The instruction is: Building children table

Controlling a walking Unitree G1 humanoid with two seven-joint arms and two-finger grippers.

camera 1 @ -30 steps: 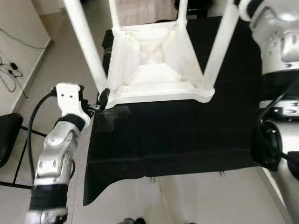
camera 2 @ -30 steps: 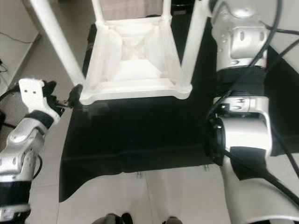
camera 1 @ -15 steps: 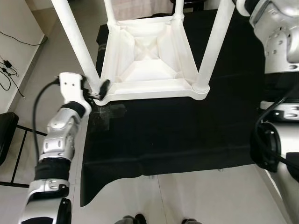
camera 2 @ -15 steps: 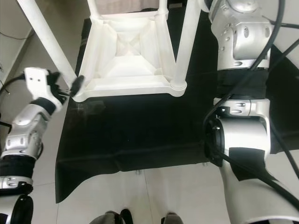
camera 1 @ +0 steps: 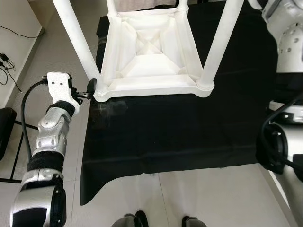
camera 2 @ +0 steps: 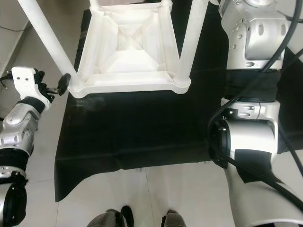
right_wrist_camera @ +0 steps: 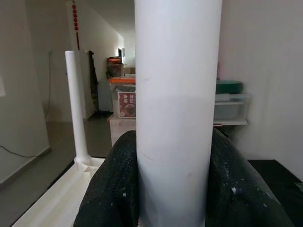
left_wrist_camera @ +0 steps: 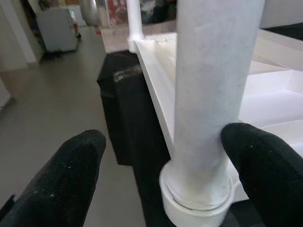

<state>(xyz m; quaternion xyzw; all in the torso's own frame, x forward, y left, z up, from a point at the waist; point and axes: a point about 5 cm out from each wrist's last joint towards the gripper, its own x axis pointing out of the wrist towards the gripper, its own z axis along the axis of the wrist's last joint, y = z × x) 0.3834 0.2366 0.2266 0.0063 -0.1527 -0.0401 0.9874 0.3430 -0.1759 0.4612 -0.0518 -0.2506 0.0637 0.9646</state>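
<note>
A white children's table (camera 1: 147, 52) lies upside down on a black cloth (camera 1: 175, 137), its legs pointing up. My left gripper (camera 1: 90, 89) is at the base of the front-left leg (camera 1: 75, 38). In the left wrist view its fingers (left_wrist_camera: 75, 165) stand open with that leg (left_wrist_camera: 213, 71) between them, close against one finger and with a gap to the other. My right arm (camera 1: 289, 33) reaches up at the far right. In the right wrist view my right gripper (right_wrist_camera: 175, 175) is shut on a white leg (right_wrist_camera: 177, 71), both pads (right_wrist_camera: 118, 189) pressed to it.
The black cloth hangs over the near edge (camera 1: 118, 175) of the surface. A black chair (camera 1: 4, 127) and floor cables (camera 1: 7, 61) are to the left. My feet (camera 1: 135, 220) stand on pale tiles below. Storage boxes (right_wrist_camera: 227, 106) stand in the room behind.
The head view has shifted, so the table sits a little differently in frame. My left gripper has slid slightly outward at the front-left leg's base. The right gripper keeps its hold.
</note>
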